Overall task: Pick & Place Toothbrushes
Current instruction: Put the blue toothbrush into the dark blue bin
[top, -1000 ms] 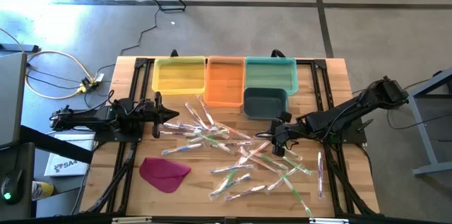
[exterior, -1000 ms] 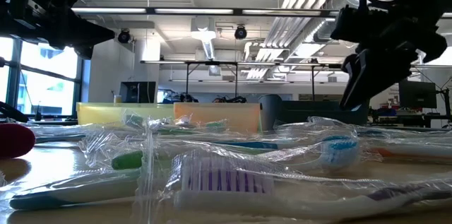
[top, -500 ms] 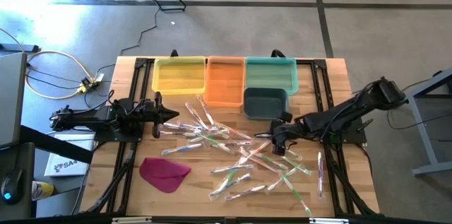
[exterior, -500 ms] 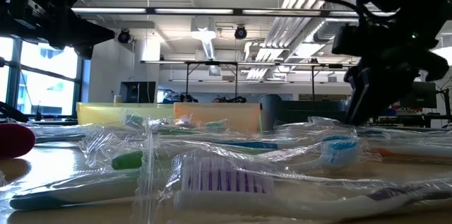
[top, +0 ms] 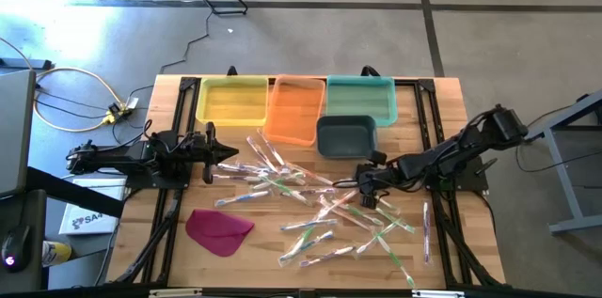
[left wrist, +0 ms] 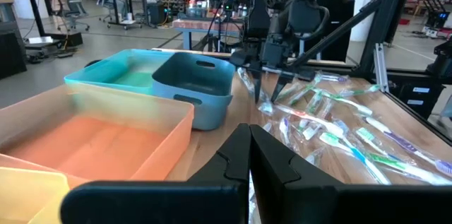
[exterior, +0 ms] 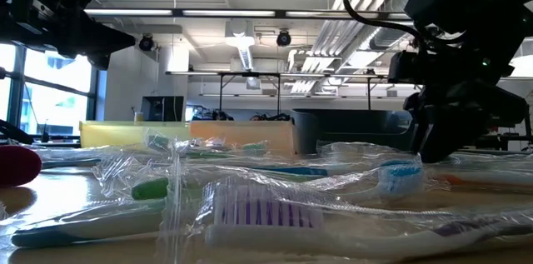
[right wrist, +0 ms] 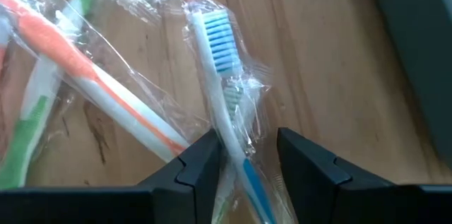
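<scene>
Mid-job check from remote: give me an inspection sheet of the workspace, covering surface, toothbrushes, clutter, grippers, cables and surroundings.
Surface: wooden table, bare toward its near corners.
Job's things: wrapped toothbrushes scattered mid-table; none seen in the yellow bin, orange bin, teal bin or dark bin.
Clutter: magenta cloth near the front left.
Grippers: left gripper shut, holding nothing, at the pile's left edge; right gripper open, straddling a blue-and-white toothbrush.
Cables: cable looped on the floor, left.
Surroundings: concrete floor; workshop benches behind.
</scene>
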### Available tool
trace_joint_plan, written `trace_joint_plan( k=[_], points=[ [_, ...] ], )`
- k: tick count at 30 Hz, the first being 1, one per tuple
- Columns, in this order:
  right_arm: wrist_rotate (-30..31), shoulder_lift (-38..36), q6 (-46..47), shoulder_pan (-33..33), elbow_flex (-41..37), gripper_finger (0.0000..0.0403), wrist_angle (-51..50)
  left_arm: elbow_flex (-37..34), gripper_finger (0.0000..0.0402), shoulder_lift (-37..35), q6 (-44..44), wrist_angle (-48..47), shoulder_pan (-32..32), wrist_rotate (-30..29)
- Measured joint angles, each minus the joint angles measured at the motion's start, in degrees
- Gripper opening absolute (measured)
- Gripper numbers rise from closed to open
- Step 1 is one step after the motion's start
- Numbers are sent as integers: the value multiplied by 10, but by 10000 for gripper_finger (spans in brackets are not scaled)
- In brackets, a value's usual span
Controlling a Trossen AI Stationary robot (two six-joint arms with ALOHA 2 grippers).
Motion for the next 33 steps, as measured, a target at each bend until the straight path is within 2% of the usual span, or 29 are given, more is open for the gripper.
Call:
trace_joint_plan(
  k=[17,20,26,33],
  points=[
    [-2,-13,-1,0,-1,25,-7,0,0,0,0,0,0,0],
    [-3,-13,-1,0,-1,20,-7,0,0,0,0,0,0,0],
    [-3,-27,-4,0,0,36,-7,0,0,0,0,0,0,0],
    [0,-91,-30,-1,2,21,-14,0,0,0,0,0,0,0]
  ],
)
